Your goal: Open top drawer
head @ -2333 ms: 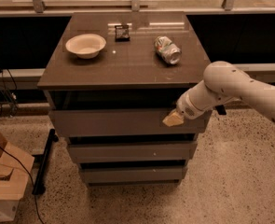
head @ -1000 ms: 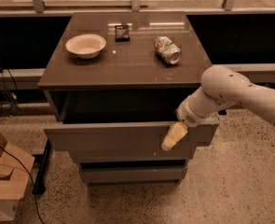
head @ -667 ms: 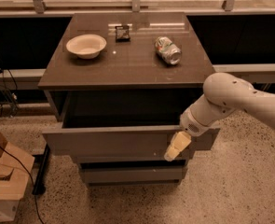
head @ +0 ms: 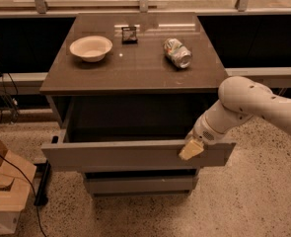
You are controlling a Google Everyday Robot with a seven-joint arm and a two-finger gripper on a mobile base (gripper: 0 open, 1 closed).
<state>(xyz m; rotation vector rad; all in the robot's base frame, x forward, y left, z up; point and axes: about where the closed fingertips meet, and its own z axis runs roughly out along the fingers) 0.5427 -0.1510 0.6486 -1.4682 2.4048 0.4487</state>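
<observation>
The top drawer [head: 120,154] is a long flat grey panel under a brown cabinet top. It stands pulled well out towards me, and its dark interior [head: 130,120] shows behind it. My gripper [head: 191,148], with cream-coloured fingertips, is at the upper edge of the drawer front, towards its right end. My white arm [head: 248,105] reaches in from the right. One narrower grey drawer front [head: 140,184] shows below, set back under the open drawer.
On the cabinet top [head: 135,68] stand a white bowl [head: 90,48], a small dark box [head: 129,34] and a crushed can on its side [head: 177,53]. A cardboard box [head: 4,191] and cables lie on the floor at the left. Speckled floor lies in front.
The top drawer has slid out towards me, from nearly closed to wide open. My gripper has moved towards me along with the drawer front.
</observation>
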